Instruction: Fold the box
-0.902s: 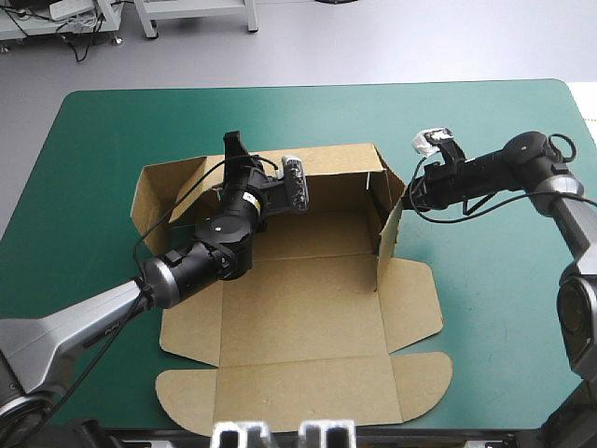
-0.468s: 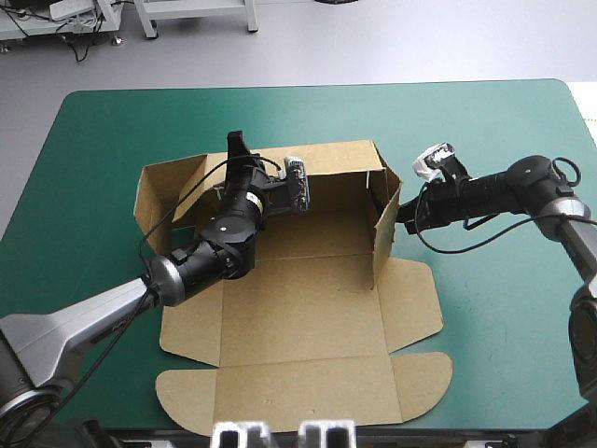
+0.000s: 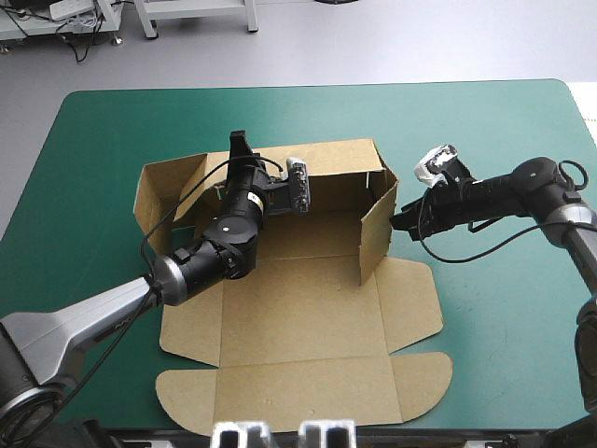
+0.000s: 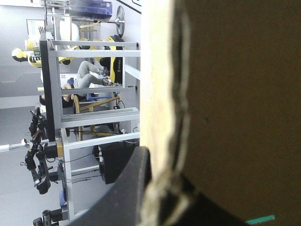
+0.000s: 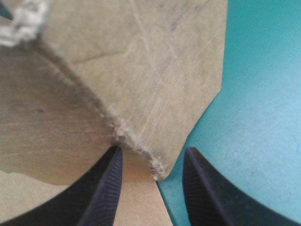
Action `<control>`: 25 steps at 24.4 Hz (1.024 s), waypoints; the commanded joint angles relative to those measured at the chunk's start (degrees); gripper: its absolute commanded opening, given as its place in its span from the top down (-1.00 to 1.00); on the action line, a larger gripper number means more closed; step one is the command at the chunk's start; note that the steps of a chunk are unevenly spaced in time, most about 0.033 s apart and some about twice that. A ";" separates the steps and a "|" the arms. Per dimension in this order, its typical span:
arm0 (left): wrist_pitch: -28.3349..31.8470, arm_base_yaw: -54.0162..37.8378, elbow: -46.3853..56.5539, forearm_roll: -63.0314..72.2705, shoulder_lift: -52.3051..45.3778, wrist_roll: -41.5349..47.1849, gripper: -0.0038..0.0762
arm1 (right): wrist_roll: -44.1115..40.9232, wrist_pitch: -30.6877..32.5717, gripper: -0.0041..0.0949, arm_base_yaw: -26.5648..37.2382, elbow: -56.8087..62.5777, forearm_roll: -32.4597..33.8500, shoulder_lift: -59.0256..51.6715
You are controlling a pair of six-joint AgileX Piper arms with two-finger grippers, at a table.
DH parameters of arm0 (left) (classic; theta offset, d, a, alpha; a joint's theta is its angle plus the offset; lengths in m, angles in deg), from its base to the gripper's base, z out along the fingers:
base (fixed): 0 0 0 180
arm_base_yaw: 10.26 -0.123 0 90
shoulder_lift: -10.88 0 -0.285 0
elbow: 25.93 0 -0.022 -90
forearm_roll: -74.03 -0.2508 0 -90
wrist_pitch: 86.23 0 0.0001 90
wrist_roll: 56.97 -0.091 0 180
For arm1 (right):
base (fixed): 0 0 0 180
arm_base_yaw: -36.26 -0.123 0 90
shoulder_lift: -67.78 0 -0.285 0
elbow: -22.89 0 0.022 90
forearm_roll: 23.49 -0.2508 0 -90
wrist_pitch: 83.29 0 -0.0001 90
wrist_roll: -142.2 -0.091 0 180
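The brown box [image 3: 308, 308] lies opened out in the middle of the teal-green cover, its back wall [image 3: 336, 163] raised. My left gripper [image 3: 239, 154] is shut on the top edge of that back wall near its left end. In the left wrist view the board [image 4: 235, 94] passes between my left gripper [image 4: 164, 188], with one black finger [image 4: 134, 183] against it. The right side wall [image 3: 376, 233] stands upright and is swung inward. My right gripper [image 3: 396, 221] presses on its outer face. In the right wrist view my right gripper [image 5: 153, 188] is open, a corner of the board [image 5: 141, 70] between its fingers.
The box's left flap [image 3: 168, 191] stands half raised. Its lid [image 3: 308, 397] with rounded tabs lies flat near the table's front edge. A right flap [image 3: 410, 303] lies flat. Bare teal-green cover [image 3: 504, 308] stretches to the right and beyond the box.
My right gripper has moved slightly toward the front, swinging the right side wall inward over the box floor. My left gripper has kept its hold on the back wall.
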 commanded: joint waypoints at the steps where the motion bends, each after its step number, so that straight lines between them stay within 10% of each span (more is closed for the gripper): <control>1: 2.57 0.47 -0.77 1.78 -1.14 0.46 0.93 | 2.04 1.56 0.10 -0.84 -1.06 -4.18 -2.58; 15: 2.57 0.47 -0.77 1.78 -1.14 0.46 0.93 | 4.82 -23.50 0.12 -11.16 -1.06 -5.91 -2.58; 19: 2.92 0.47 -0.77 1.78 -1.14 0.59 0.93 | 4.82 -24.90 0.95 -11.16 -1.06 -7.59 -2.58; 25: 0.24 0.47 -0.77 -1.73 -0.91 0.59 0.93 | 3.48 -24.65 0.92 -11.16 -0.57 -7.94 -2.09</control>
